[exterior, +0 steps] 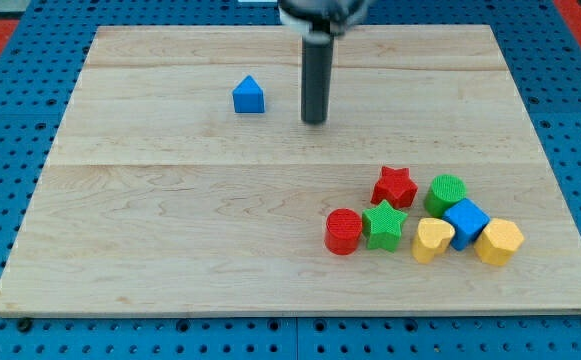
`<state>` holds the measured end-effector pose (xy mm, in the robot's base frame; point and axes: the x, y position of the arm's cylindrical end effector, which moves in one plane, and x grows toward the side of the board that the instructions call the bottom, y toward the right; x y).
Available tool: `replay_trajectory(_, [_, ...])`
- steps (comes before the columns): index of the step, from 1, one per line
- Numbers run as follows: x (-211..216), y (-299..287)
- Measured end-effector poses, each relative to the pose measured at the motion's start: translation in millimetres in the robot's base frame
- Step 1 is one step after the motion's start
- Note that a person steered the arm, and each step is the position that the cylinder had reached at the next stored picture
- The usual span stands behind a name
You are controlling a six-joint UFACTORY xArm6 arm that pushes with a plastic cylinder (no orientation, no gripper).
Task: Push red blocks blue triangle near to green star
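A blue triangle block (pixel 249 96) sits alone on the wooden board near the view's top, left of centre. My tip (pixel 314 121) is a short way to its right, apart from it. The green star (pixel 384 224) lies in a cluster at the view's lower right. A red cylinder (pixel 344 231) touches the star's left side. A red star (pixel 394 186) sits just above the green star.
In the same cluster are a green cylinder (pixel 446 193), a blue cube (pixel 466 222), a yellow heart (pixel 433 240) and a yellow hexagon-like block (pixel 499 241). The board (pixel 170 230) lies on a blue perforated surface.
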<state>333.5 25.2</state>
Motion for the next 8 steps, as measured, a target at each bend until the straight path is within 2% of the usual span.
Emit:
replay_trajectory(1, [-48.0, -31.3])
replay_trajectory(2, [-31.4, -99.7])
replay_trajectory(3, [19.1, -94.1])
replay_trajectory(4, [21.5, -53.0])
replay_trajectory(5, [-5.9, -94.3])
replay_trajectory(7, [84.7, 14.8])
replay_trajectory(8, [40.6, -5.2])
